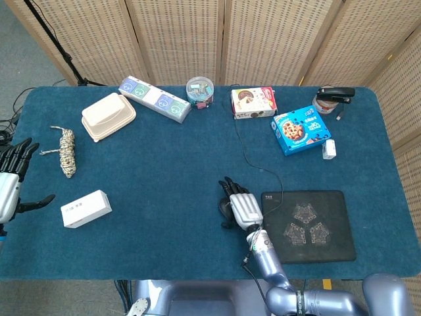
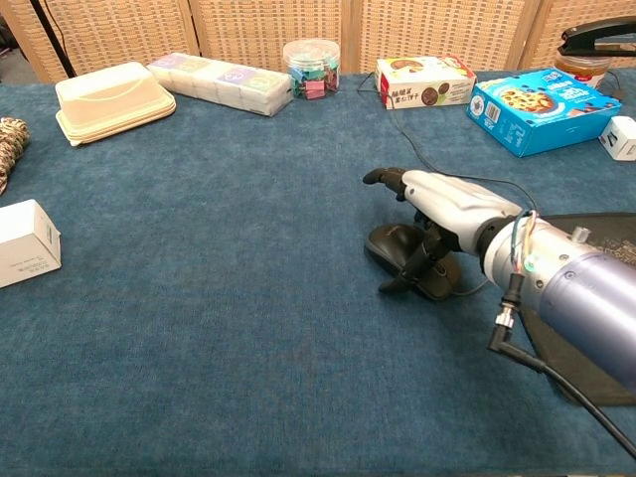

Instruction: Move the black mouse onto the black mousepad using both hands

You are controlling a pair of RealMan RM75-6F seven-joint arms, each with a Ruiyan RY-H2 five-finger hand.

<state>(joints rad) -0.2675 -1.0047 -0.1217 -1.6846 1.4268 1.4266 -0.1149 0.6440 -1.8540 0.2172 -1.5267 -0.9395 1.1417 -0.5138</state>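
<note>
The robot's right hand (image 2: 442, 204) hovers flat over the black mouse (image 2: 409, 258), fingers stretched forward and held close together, thumb angled down beside the mouse's near left flank; whether any finger actually touches the shell cannot be told. In the head view the right hand (image 1: 242, 206) covers most of the mouse (image 1: 225, 209), leaving only its left edge showing. The mouse sits on the blue tablecloth (image 1: 164, 158), just beside the left edge of the black mousepad (image 1: 306, 226) and not on it. In the chest view its long axis runs diagonally, one end toward the far left, the other toward the near right and the pad; which end is the front is unclear, though the cable (image 1: 245, 148) trails off the table's far side. The left hand (image 1: 12, 181) waits at the table's left edge, well apart, fingers spread and holding nothing. Near it lie a small white box (image 1: 85, 209) and a coil of rope (image 1: 66, 152). Along the far side stand a beige clamshell container (image 1: 108, 116), a long pastel box (image 1: 154, 99), a jar of clips (image 1: 200, 91), a snack box (image 1: 253, 103), a blue cookie box (image 1: 301, 130) and a stapler (image 1: 335, 93).
</note>
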